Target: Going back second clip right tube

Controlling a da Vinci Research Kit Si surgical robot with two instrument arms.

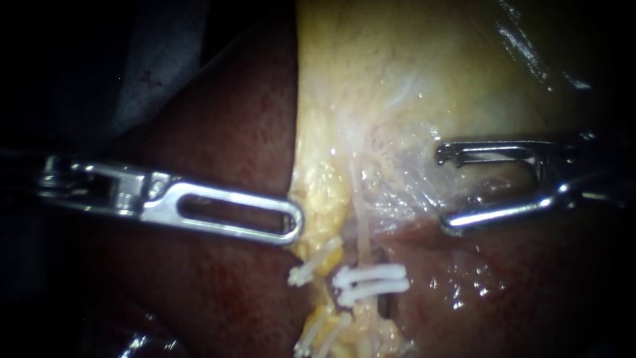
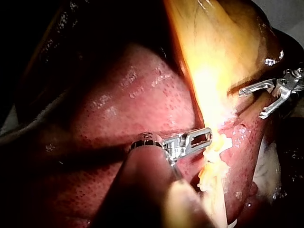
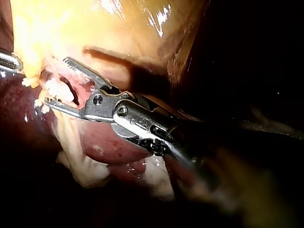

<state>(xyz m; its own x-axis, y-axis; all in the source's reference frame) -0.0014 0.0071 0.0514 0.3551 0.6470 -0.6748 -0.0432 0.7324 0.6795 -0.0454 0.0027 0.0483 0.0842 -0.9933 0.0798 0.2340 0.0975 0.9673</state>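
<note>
Two white clips [image 1: 371,282] sit close together across the thin pale right tube [image 1: 361,222]. Another white clip [image 1: 310,266] lies on the left tube, and more clips [image 1: 324,335] show lower down. My right instrument [image 1: 445,191] stands to the right of the tube with its jaws open and empty, apart from the clips. In the right wrist view its jaws [image 3: 56,80] gape just short of the clips [image 3: 57,90]. My left instrument [image 1: 291,224] has slotted jaws shut on the yellow tissue at the gallbladder's [image 1: 411,66] edge.
Dark red liver [image 1: 218,292] lies under and left of the tubes. Yellow fatty tissue [image 1: 318,192] covers the upper part of the left tube. In the left wrist view my right instrument [image 2: 251,103] is beyond the left one [image 2: 202,139].
</note>
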